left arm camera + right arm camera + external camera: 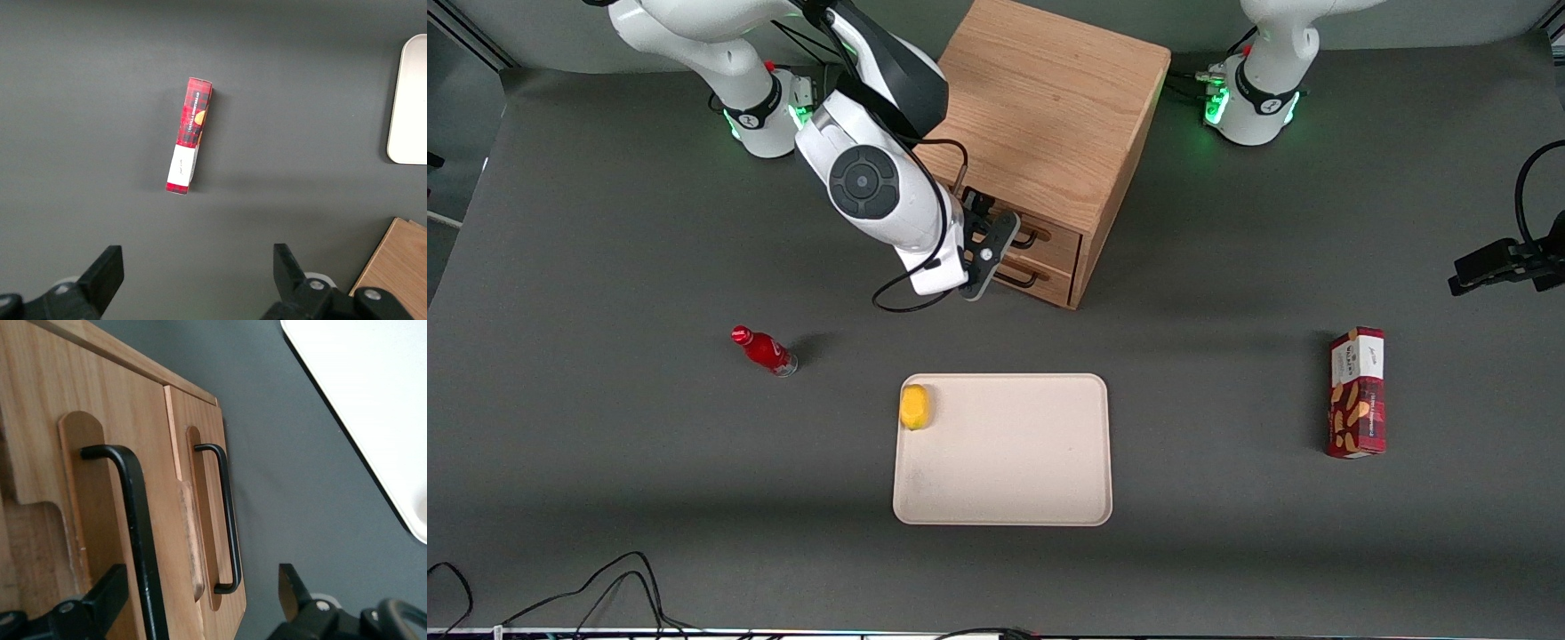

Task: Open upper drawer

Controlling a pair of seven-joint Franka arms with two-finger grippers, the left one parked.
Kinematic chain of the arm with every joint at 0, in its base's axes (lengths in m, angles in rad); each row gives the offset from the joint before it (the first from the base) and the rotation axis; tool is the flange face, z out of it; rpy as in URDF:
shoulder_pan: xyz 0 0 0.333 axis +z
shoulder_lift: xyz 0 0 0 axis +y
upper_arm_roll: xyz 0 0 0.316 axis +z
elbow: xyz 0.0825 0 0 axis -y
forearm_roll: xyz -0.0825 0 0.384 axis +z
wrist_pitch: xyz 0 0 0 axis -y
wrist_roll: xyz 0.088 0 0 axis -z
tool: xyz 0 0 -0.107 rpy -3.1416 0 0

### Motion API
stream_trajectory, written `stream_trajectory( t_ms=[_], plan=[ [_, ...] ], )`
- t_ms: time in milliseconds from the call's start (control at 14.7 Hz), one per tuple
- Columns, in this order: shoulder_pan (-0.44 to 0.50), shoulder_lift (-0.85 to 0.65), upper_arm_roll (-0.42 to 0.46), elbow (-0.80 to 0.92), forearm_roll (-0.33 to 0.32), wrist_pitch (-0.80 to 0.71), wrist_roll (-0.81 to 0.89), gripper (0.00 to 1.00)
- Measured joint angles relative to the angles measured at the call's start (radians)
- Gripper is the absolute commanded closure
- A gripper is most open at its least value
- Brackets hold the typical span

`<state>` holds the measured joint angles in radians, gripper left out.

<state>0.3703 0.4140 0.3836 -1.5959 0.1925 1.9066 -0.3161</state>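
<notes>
The gripper is being held wide open, gripping nothing, at the upper drawer handle; the matching lower handle, just beside, risks being hooked instead.

The hand hangs in front of the cabinet, just before the upper drawer, which sits above the lower drawer. Nearer the front camera, a tray carries a lemon; a bottle lies toward the working arm's end, a box toward the parked arm's
</notes>
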Motion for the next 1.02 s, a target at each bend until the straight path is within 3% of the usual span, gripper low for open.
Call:
stream_trajectory(
  t_ms=[1019],
  plan=[
    [0.0,0.0,0.0,-0.054,-0.017,0.09,-0.009,0.0]
  ],
)
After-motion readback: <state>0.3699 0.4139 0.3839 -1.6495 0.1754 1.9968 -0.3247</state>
